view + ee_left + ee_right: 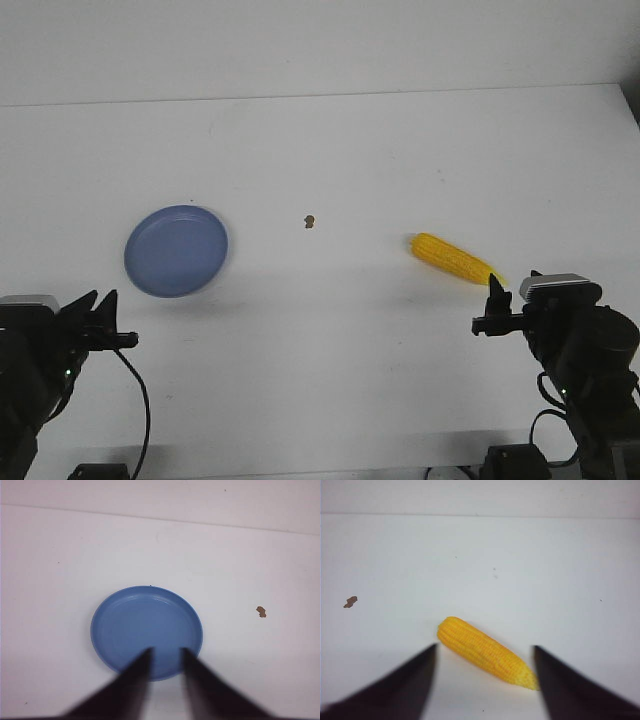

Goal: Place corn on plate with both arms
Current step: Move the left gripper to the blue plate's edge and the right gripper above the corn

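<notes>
Front view: a white table (330, 160) seen from the robot's side. The blue plate (177, 250) lies left of centre, and the yellow corn (456, 259) lies to the right, slanting with its pointed end toward the near right. A small brown speck (310, 220) sits between them, well apart from both. The left gripper (100, 325) waits high, short of the plate's near edge, and the right gripper (497, 305) is held high, short of the corn. Neither holds anything. Each arm seems stationed by its own object, likely so one can pick and the other can steady or receive. The table between corn and plate is bare apart from the speck, leaving wide room to carry the cob across.

Left wrist view: the plate (146, 630) is empty. The left gripper (166, 667) is held high, short of its near rim, fingers slightly parted and holding nothing.

Right wrist view: the right gripper (485, 652) is spread wide, high above the table and short of the corn (487, 652), not yet lined up to close across the cob. White table surrounds the cob on all sides.
</notes>
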### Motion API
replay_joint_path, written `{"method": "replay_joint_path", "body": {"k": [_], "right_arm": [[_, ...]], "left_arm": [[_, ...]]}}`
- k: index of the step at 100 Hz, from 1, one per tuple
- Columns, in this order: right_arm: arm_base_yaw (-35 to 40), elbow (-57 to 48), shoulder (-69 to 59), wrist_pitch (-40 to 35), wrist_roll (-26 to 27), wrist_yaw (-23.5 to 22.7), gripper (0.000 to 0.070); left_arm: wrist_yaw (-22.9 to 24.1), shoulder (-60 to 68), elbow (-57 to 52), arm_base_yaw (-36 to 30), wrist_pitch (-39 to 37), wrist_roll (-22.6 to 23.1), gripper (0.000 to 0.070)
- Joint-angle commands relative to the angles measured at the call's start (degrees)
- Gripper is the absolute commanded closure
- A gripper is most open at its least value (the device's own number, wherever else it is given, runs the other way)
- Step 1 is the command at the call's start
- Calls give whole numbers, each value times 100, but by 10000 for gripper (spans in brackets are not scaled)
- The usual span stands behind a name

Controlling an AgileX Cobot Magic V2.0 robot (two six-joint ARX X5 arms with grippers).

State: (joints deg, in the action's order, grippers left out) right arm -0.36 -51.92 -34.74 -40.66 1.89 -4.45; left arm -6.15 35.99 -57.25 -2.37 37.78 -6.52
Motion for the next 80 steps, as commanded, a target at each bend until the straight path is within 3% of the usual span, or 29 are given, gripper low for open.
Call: {"method": "replay_joint_path", "body": {"k": [1, 20, 49, 68, 80], "right_arm": [[7, -96, -20, 35, -11, -7, 157], [7, -96, -20, 35, -11, -7, 157], [7, -96, -20, 35, 24, -7, 157], [7, -96, -20, 31, 26, -7, 157], [7, -96, -20, 33, 26, -7, 157]], "left_arm": [[-11, 31, -103, 11, -20, 90, 188], [0, 76, -103, 11, 28, 61, 197], [223, 1366, -452, 190, -15, -518, 197], [-282, 2756, -914, 529, -90, -706, 197], [-354, 3488, -1180, 730, -304, -678, 197]]}}
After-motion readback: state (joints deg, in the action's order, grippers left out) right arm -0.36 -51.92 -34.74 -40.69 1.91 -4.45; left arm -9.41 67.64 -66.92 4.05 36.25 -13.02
